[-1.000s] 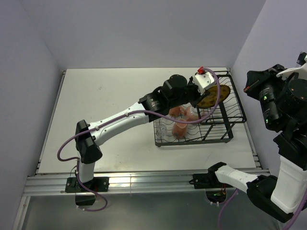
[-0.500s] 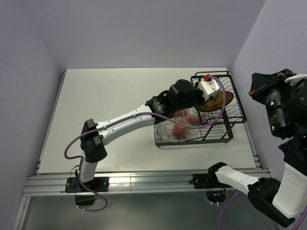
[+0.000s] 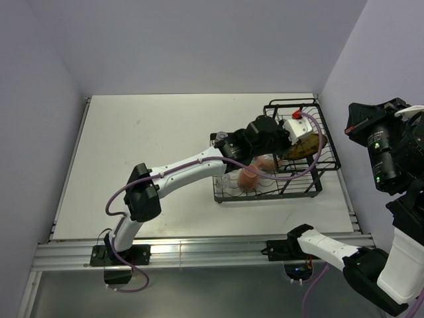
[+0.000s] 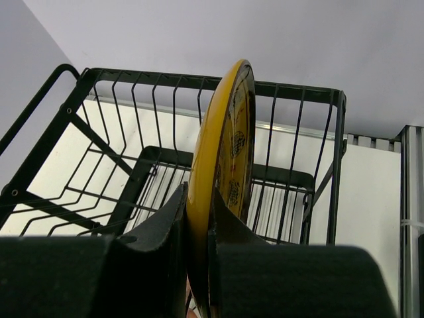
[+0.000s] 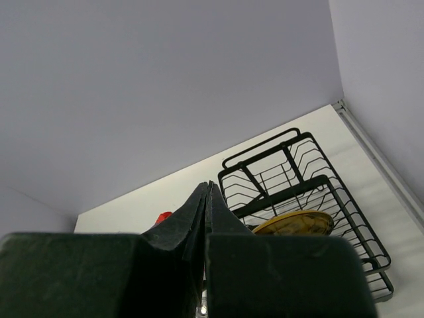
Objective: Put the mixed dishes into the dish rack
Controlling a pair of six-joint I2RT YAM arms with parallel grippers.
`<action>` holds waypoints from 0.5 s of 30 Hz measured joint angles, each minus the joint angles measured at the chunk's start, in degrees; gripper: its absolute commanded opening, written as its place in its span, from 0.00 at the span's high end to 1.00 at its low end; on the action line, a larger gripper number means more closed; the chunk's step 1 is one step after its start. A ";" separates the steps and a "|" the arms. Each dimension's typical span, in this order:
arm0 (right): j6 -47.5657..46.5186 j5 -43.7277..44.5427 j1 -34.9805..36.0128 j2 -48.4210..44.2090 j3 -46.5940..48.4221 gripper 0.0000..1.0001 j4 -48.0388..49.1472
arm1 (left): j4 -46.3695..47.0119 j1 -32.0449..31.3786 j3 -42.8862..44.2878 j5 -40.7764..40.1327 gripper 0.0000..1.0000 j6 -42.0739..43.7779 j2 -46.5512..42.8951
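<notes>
At the near edge of the table [image 3: 152, 132], the left arm [image 3: 179, 173] rises from its base and stretches out far to the right, ending over the dish rack [image 3: 265, 197]. The right arm [image 3: 381, 156] is folded up high at the right side, past the table's edge and well apart from the rack. The right gripper [image 5: 207, 191] has its two fingers pressed flat together with nothing between them.

In the rack's low tray, the nearer part, lie a salmon-pink dish [image 3: 248, 179] and, just beyond it, a second salmon-pink dish [image 3: 267, 162]. Both are partly hidden under the left arm and its cable, so whether each is a mug or a bowl cannot be told.

Farther on, over the taller basket section at the rack's far right end, the left gripper [image 4: 197, 199] is clamped on the yellow plate [image 4: 225, 126]. Its jaws are nearly together, one finger on each face of the plate's near side edge. The plate stands on edge, close to upright with a slight lean, its dark-patterned face turned to the right in the wrist view. Its top rim rises above the basket's far wire wall [image 4: 285, 89]. Whether its lower edge touches the basket floor cannot be told, since the fingers hide it.
</notes>
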 measured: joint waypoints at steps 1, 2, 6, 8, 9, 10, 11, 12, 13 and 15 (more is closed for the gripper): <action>-0.02 0.02 0.00 -0.07 0.00 1.00 0.02 | -0.33 -0.11 0.61 -0.02 1.00 0.02 0.39; -0.02 0.07 0.00 -0.11 0.00 1.00 0.00 | -0.46 -0.17 0.98 -0.09 1.00 0.02 0.59; -0.09 0.28 0.00 -0.31 -0.07 1.00 0.02 | -0.96 -0.20 1.62 -0.48 0.93 -0.20 0.87; -0.09 0.46 0.00 -0.50 -0.22 1.00 0.00 | -1.31 -0.22 2.12 -0.57 0.91 -0.39 1.09; -0.11 0.59 0.00 -0.59 -0.28 1.00 0.00 | -1.42 -0.22 2.54 -0.63 0.90 -0.50 1.38; -0.11 0.63 0.00 -0.61 -0.31 1.00 0.02 | -1.44 -0.26 3.06 -0.66 0.89 -0.63 1.73; -0.11 0.66 0.00 -0.68 -0.33 1.00 0.00 | -1.62 -0.35 3.56 -0.68 0.85 -0.66 2.12; -0.11 0.66 0.00 -0.72 -0.35 1.00 0.00 | -1.70 -0.44 4.09 -0.83 0.84 -0.66 2.54; -0.11 0.66 0.00 -0.76 -0.37 1.00 0.02 | -1.70 -0.55 4.59 -0.92 0.82 -0.68 3.04; -0.13 0.70 0.00 -0.81 -0.39 1.00 0.00 | -1.64 -0.76 5.31 -0.96 0.78 -0.72 3.69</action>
